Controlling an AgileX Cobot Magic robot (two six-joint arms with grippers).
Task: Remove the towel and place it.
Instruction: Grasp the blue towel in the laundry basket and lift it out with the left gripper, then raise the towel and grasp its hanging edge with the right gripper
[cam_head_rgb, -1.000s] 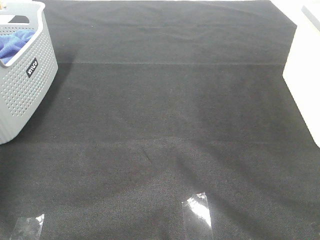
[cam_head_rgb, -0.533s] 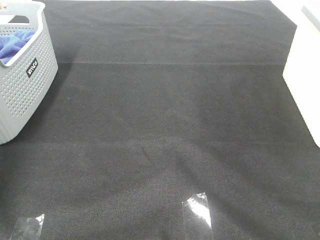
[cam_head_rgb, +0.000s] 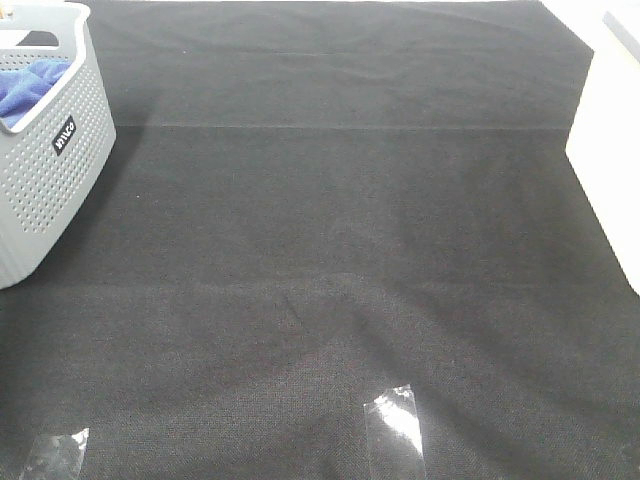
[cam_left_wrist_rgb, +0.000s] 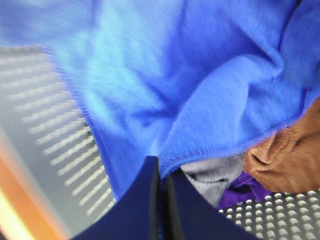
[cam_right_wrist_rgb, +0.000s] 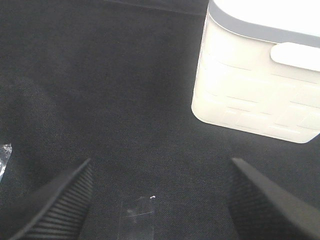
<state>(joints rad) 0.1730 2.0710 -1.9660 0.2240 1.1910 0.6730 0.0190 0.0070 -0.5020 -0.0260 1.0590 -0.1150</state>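
Observation:
The bright blue towel (cam_head_rgb: 28, 88) lies bunched inside the grey perforated basket (cam_head_rgb: 50, 180) at the far left of the high view. Neither arm shows in the high view. In the left wrist view the towel (cam_left_wrist_rgb: 190, 80) fills most of the picture, and my left gripper (cam_left_wrist_rgb: 161, 172) is shut on its hemmed edge, the two dark fingertips pressed together. My right gripper (cam_right_wrist_rgb: 157, 200) is open and empty, hovering over the black mat.
Under the towel lie a brown cloth (cam_left_wrist_rgb: 290, 155), a grey cloth (cam_left_wrist_rgb: 210, 175) and a purple one (cam_left_wrist_rgb: 240, 192) on the basket's floor. A white bin (cam_right_wrist_rgb: 260, 75) stands at the right, also at the high view's edge (cam_head_rgb: 610, 150). Clear tape patches (cam_head_rgb: 395, 425) mark the mat's front.

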